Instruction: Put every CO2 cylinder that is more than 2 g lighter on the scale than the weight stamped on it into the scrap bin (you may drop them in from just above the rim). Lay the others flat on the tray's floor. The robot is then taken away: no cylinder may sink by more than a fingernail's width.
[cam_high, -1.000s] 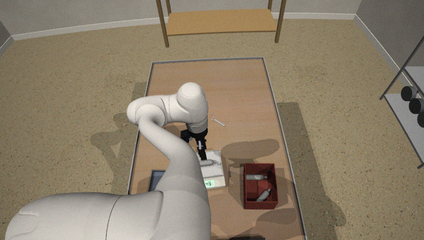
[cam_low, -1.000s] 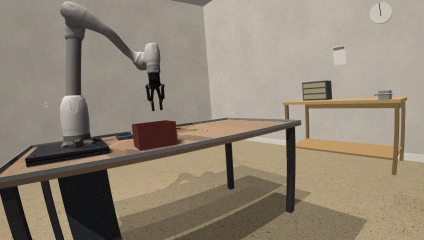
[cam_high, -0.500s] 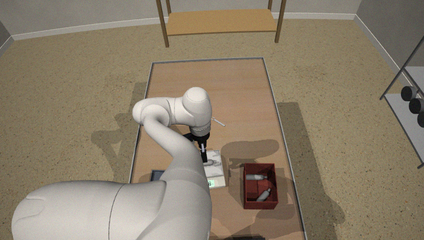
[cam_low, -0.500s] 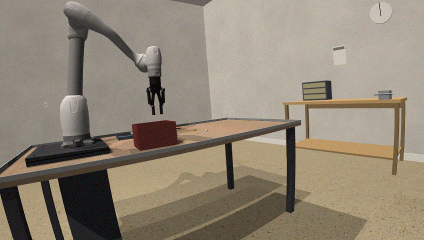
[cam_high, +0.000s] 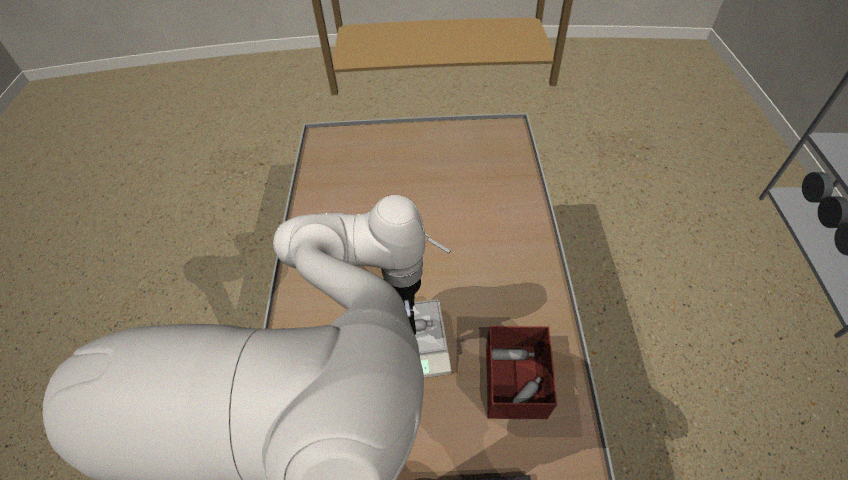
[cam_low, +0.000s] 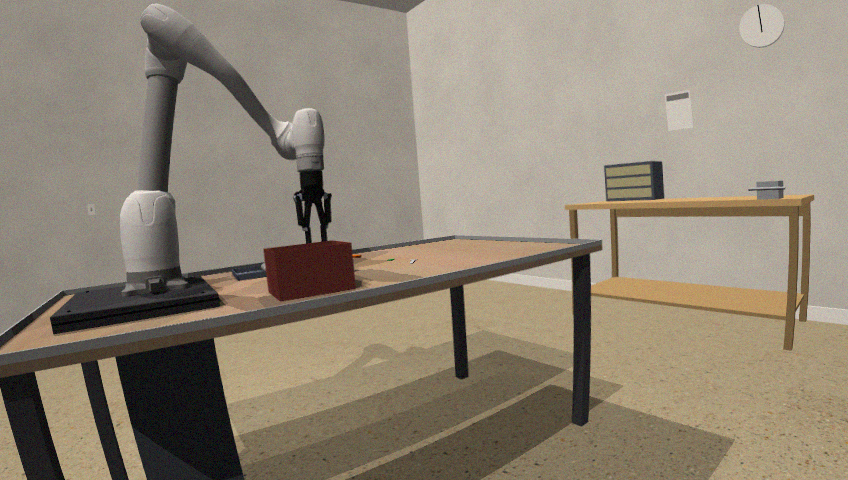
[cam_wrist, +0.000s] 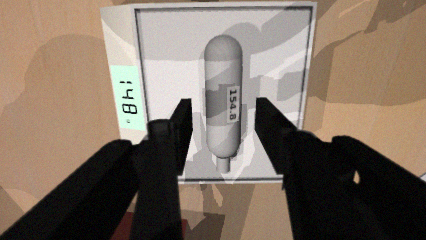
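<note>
A grey CO2 cylinder (cam_wrist: 223, 75) (cam_high: 422, 324) stamped 154.8 lies flat on the white scale (cam_wrist: 165, 60) (cam_high: 438, 364). The scale's display (cam_wrist: 127, 97) reads 148. My gripper (cam_wrist: 223, 114) (cam_high: 410, 309) (cam_low: 313, 236) is open. It is low over the scale, with one finger on each side of the cylinder and a gap at both sides. The red scrap bin (cam_high: 491, 368) (cam_low: 309, 270) stands right of the scale and holds two cylinders (cam_high: 511, 354) (cam_high: 527, 390). The blue tray (cam_low: 248, 273) shows only as a sliver behind the bin; the arm hides it in the top view.
The arm's dark base plate (cam_low: 133, 300) sits at the near end of the table. A small white stick (cam_high: 439, 245) and a few small bits (cam_low: 389, 259) lie further along the table top. A wooden side table (cam_low: 684, 205) stands apart at the wall.
</note>
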